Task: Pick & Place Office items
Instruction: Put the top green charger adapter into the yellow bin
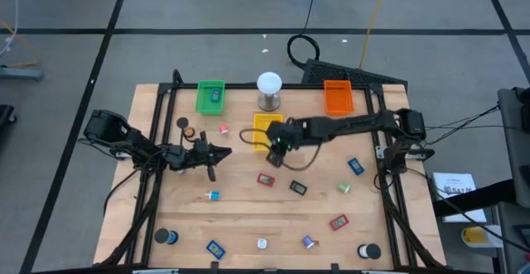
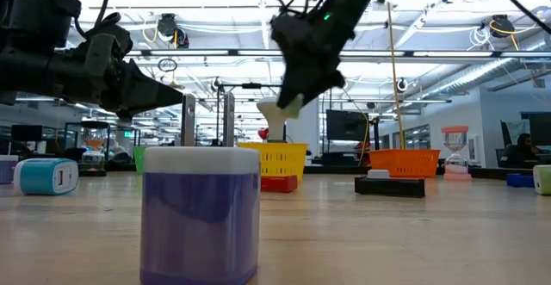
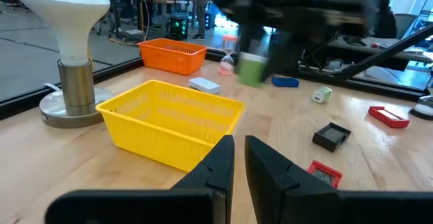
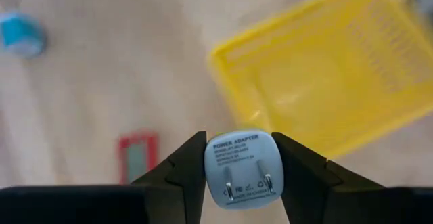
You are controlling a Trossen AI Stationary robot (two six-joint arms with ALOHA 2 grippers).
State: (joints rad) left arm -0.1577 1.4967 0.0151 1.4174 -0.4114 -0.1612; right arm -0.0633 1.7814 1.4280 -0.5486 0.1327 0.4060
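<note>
My right gripper point(image 1: 278, 146) hangs above the table just off the yellow tray point(image 1: 267, 125). It is shut on a small green power adapter point(image 4: 242, 168), which also shows in the low view point(image 2: 280, 109). My left gripper point(image 1: 217, 151) is shut and empty, held level left of the yellow tray, its fingers point(image 3: 223, 160) pointing at the tray. Office items lie scattered on the wood: a red piece point(image 1: 265, 179), a dark piece point(image 1: 298, 188), a blue piece point(image 1: 354, 166), a purple roll point(image 1: 308, 242) and black rolls point(image 1: 168, 237). My right gripper pinches the adapter's two opposite side faces point(image 4: 211, 163) between its two fingers. The fingers come from above, pointing down. The adapter's pronged face point(image 4: 247, 183) is turned up toward the wrist camera. The adapter is lifted clear of the table.
A green tray point(image 1: 210, 96) and an orange tray point(image 1: 338, 97) stand at the far edge, with a white-domed metal cylinder point(image 1: 269, 90) between them. A dark cable point(image 1: 248, 137) loops beside the yellow tray. Black frame rails point(image 1: 153, 141) run along both sides.
</note>
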